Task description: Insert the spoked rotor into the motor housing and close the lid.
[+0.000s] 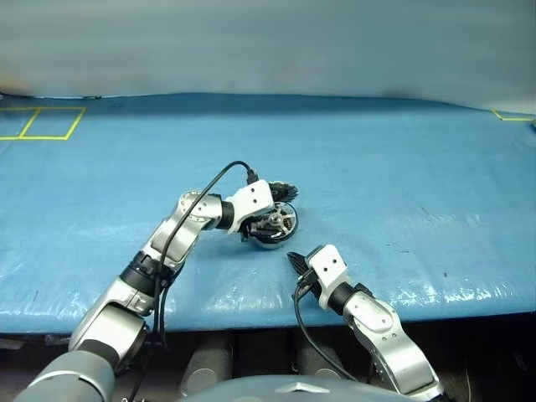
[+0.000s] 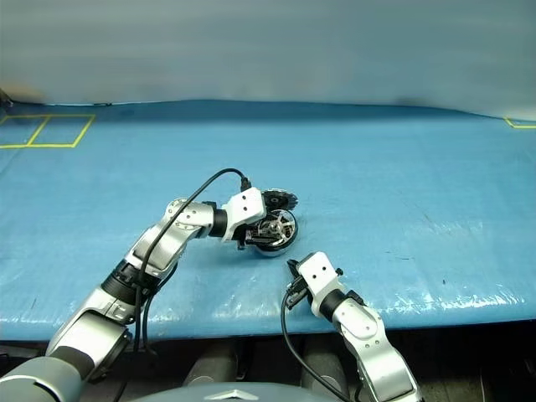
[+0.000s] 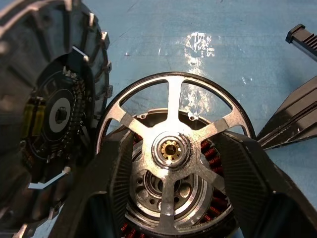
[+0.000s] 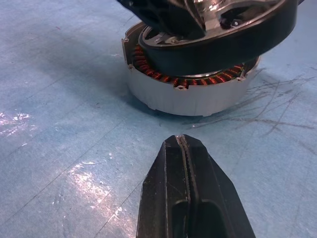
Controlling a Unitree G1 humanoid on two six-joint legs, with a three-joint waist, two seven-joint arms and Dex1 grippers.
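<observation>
— Looking at the table now, how far is the robot with the motor?

— I would say in the middle. The left gripper (image 3: 171,193) holds the spoked rotor (image 3: 172,149) with one finger on each side of the rim, directly over the motor housing (image 4: 185,96). From the right wrist view the rotor sits partly down over the copper windings, tilted, so I judge it is not fully seated.

— And the lid?

— The lid (image 3: 54,114) is not on. It stands tilted, just beside the housing on the far side, with its inner face toward the rotor. Whether it leans on the housing I cannot tell.

— What does the other arm do?

— The right gripper (image 4: 185,163) has its fingers pressed together, holding nothing. It points at the housing from the near side, on the blue table cover (image 1: 402,184), a little apart from it.

— So what is left?

— Pressing the rotor flat, releasing it, then closing the lid.
</observation>
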